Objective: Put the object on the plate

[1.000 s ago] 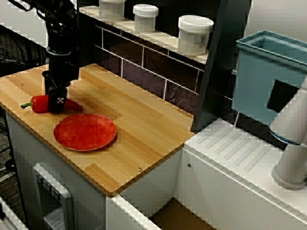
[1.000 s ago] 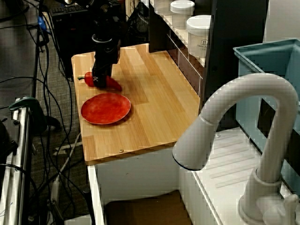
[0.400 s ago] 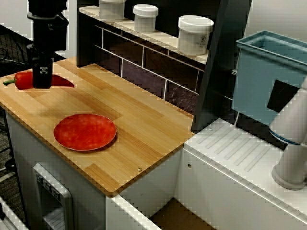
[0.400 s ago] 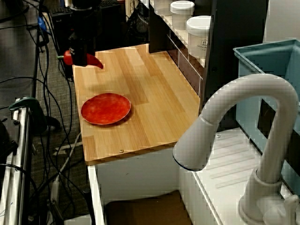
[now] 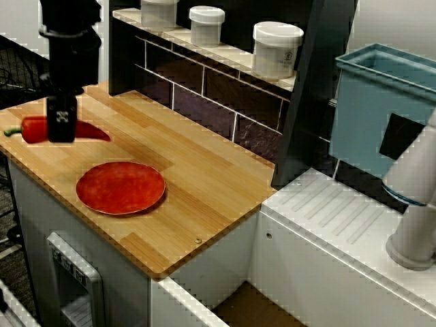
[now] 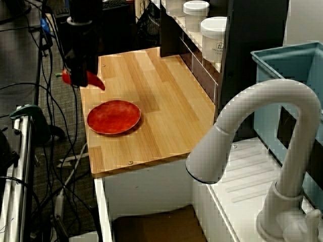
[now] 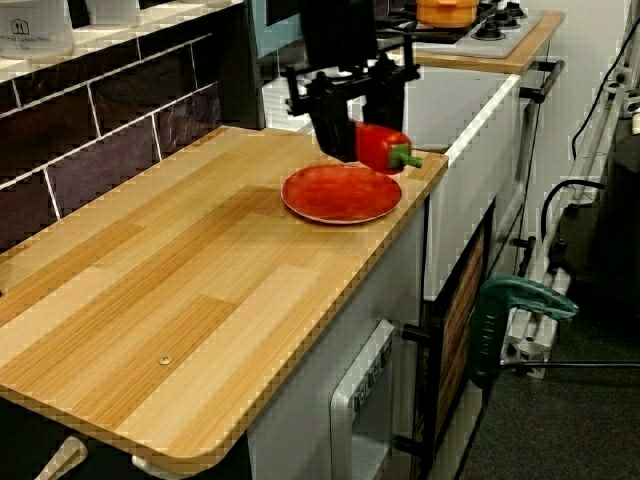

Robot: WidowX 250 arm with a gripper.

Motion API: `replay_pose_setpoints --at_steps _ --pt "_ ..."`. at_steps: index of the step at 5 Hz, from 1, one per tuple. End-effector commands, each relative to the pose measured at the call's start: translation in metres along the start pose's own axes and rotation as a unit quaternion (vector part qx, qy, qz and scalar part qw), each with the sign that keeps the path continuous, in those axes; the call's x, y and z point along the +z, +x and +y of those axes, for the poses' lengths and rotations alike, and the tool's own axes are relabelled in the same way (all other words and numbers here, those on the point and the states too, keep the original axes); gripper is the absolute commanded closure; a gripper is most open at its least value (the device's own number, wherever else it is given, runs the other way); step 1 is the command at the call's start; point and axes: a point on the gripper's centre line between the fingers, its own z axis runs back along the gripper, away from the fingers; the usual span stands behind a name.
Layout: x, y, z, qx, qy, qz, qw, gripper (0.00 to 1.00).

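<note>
Pepper lifted, plate bare.
Your claw [image 5: 61, 128] gripped the red pepper [image 5: 33, 129] above the bench [image 5: 204, 177], clear of the red plate [image 5: 120, 187] nearby.

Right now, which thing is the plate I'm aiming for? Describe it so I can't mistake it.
On the wooden counter, look near the front edge, below the gripper that holds the red pepper. The plate is the flat round red-orange disc lying there, unlike the white lidded jars, which stand on the shelf behind.
</note>
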Motion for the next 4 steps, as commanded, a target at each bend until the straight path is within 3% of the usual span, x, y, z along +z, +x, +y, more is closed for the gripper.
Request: replay_pose_setpoints --at_steps 1,3,4 --pt "-0.016 0.043 -0.015 0.007 0.017 0.004 0.9998 1.0" --pt "-0.027 0.064 -0.012 0.015 0.024 0.005 0.9996 1.0" --pt "-0.03 0.058 -0.008 0.015 0.028 0.008 0.9995 1.0"
